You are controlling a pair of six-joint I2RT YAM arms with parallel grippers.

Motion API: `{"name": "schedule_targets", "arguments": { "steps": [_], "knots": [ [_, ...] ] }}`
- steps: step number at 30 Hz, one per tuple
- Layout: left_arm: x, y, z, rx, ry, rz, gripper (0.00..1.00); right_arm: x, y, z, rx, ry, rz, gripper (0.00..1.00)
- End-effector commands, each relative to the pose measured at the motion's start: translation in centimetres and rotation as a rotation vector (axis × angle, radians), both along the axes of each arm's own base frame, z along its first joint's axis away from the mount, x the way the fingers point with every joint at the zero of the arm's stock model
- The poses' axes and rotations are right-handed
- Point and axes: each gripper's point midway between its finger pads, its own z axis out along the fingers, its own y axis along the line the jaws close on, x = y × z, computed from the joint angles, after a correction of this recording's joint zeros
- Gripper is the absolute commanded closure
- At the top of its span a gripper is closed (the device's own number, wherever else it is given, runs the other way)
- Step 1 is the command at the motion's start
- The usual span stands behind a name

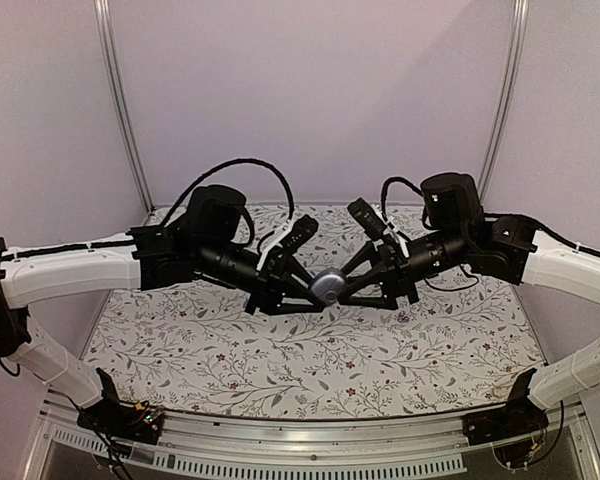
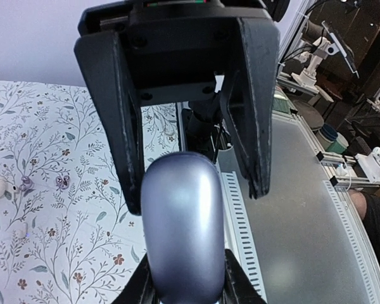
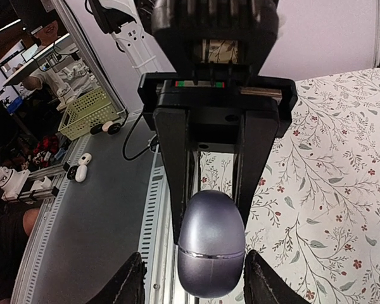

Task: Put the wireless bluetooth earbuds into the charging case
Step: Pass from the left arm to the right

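Case (image 3: 210,250) (midair) inside left hand.

**A robotics lab: one test cell among other rigs**

A white-and-black left arm (image 1: 70,270) and right arm (image 1: 570,265) are bolted to an aluminium rail (image 1: 310,438) at the near edge of a table (image 1: 310,375) covered in a floral-print cloth. The cell is closed in by plain pale panels (image 1: 310,90) set between metal posts (image 1: 120,100). A slotted cable duct (image 1: 310,467) runs along the front, and black cables (image 1: 235,165) loop over the arms. The wrist views look out past the cell to a long grey bench (image 2: 304,209), another white robot arm on a stand (image 2: 311,60), a yellow-green plastic basket (image 3: 88,113) and a person at a desk (image 3: 35,81).
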Motion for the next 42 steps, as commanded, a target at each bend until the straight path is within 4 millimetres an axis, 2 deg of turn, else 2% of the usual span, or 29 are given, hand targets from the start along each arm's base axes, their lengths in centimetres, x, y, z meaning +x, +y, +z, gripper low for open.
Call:
{"name": "schedule_targets", "arguments": {
  "steps": [1, 6, 17, 29, 34, 35, 39, 42],
  "knots": [
    [0.1, -0.4, 0.5, -0.004, -0.004, -0.025, 1.0, -0.1, 0.3, -0.6, -0.04, -0.006, 0.007, 0.48],
    [0.0, -0.6, 0.2, 0.005, 0.007, -0.033, 1.0, -0.2, 0.7, -1.1, -0.056, -0.001, 0.016, 0.5],
    [-0.1, -0.7, -0.4, 0.021, 0.017, -0.042, 1.0, -0.1, 1.1, -2.0, -0.088, 0.005, 0.012, 0.64],
    [-0.1, -0.6, -0.5, 0.027, 0.021, -0.042, 1.0, 0.0, 1.3, -2.0, -0.092, 0.009, 0.013, 0.74],
    [-0.1, -0.6, -0.8, 0.04, 0.027, -0.035, 1.0, 0.0, 1.4, -2.0, -0.09, 0.009, 0.02, 0.84],
    [-0.1, -0.6, -0.8, 0.042, 0.027, -0.034, 0.97, 0.0, 1.4, -1.9, -0.087, 0.006, 0.019, 0.86],
    [0.0, -0.3, -0.5, 0.037, 0.018, -0.022, 0.74, 0.0, 1.3, -1.9, -0.082, 0.003, 0.015, 0.93],
    [0.4, 0.2, -0.2, 0.031, -0.004, 0.01, 0.64, 0.2, 1.3, -1.9, -0.075, 0.002, 0.001, 0.95]
  ]
}}
